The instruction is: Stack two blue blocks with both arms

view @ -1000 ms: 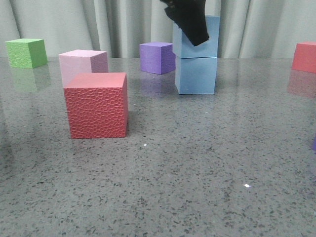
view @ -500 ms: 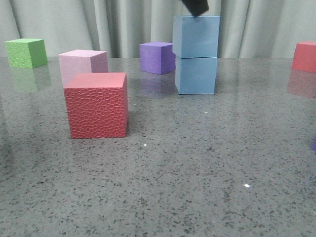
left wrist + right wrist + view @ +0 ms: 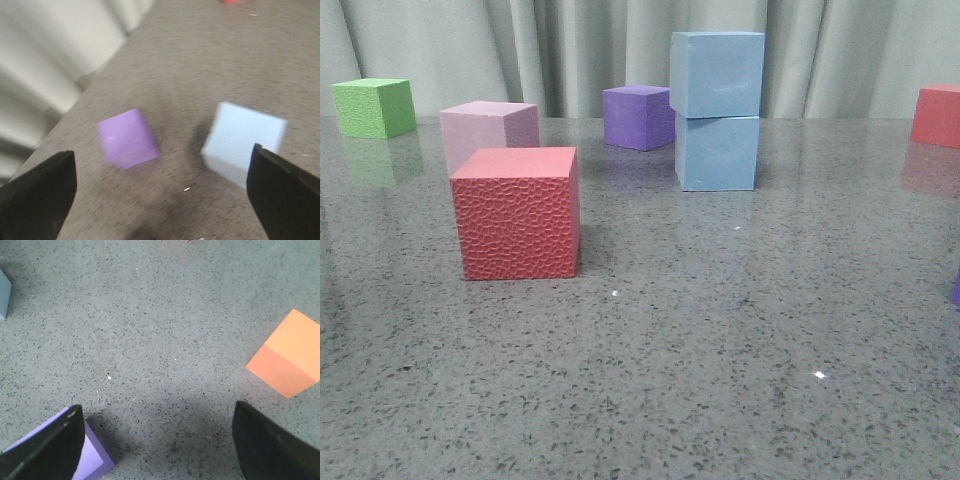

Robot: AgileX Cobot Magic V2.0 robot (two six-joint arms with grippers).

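You had the two pale sky-blue foam cubes stacked at the far centre of the speckled grey worktop (image 3: 720,330): the upper blue cube (image 3: 717,74) sat squarely on the lower blue cube (image 3: 717,152), faces near aligned, upper one overhanging slightly left. Being cubes, they showed no long axis; the stack stood upright.

Your left gripper (image 3: 160,195) had its dark fingers (image 3: 285,192) spread wide with nothing between them; its blurred view looked down on the stack's top. Your right gripper (image 3: 155,450) was likewise wide open and empty.

A purple foam cube (image 3: 638,116) stood just left of the stack, apart from it. Nearer left stood a textured red cube (image 3: 517,213), a pink cube (image 3: 490,128) behind it, a green cube (image 3: 374,106) at far left, another red cube (image 3: 935,115) at far right. Nothing touched the stack.
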